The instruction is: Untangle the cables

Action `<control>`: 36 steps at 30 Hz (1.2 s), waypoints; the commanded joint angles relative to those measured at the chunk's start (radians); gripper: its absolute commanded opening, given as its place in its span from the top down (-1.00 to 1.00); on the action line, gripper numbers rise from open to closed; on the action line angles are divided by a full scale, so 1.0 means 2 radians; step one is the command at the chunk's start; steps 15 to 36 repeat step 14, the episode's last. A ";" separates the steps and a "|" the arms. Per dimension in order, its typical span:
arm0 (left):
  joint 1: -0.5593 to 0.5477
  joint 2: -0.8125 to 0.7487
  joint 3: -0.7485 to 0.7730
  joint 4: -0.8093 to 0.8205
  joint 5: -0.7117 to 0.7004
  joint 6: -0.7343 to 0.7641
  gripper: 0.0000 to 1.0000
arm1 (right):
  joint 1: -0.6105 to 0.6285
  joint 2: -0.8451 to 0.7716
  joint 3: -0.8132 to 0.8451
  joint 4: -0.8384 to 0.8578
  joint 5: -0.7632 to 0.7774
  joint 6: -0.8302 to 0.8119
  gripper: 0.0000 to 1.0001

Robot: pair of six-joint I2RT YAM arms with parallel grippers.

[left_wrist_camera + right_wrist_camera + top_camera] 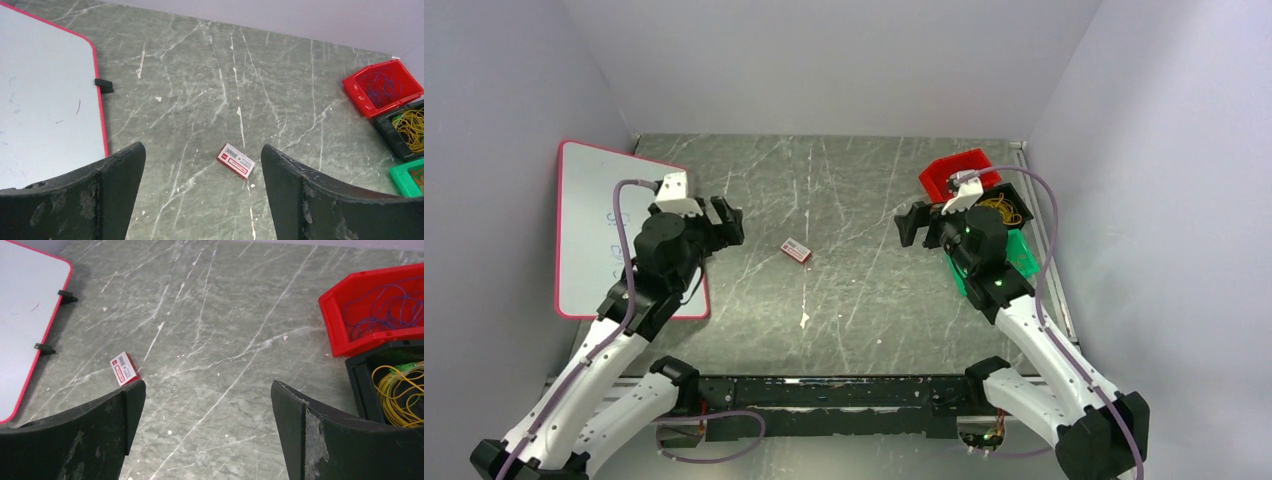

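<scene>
The cables lie in bins at the right. Thin yellow wires [397,390] are coiled in a black bin [358,385]; they also show in the left wrist view [412,125] and the top view [1004,210]. Thin orange wires [417,175] lie in a green bin [401,181]. Thin blue wires [380,305] fill a red bin [350,340]. My left gripper [727,222] is open and empty over the table's left middle [202,170]. My right gripper [914,228] is open and empty, just left of the bins [207,405].
A small red and white box [796,250] lies on the grey marble table between the grippers; it also shows in both wrist views [236,160] [124,368]. A red-edged whiteboard [594,230] lies at the left. The red bin [944,178] and green bin [1022,258] stand at the right wall.
</scene>
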 commanded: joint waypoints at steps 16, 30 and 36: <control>0.004 -0.013 -0.019 0.021 -0.033 0.006 -0.81 | 0.004 0.023 0.011 0.026 0.042 -0.014 -1.00; 0.004 -0.013 -0.019 0.021 -0.033 0.006 -0.81 | 0.004 0.023 0.011 0.026 0.042 -0.014 -1.00; 0.004 -0.013 -0.019 0.021 -0.033 0.006 -0.81 | 0.004 0.023 0.011 0.026 0.042 -0.014 -1.00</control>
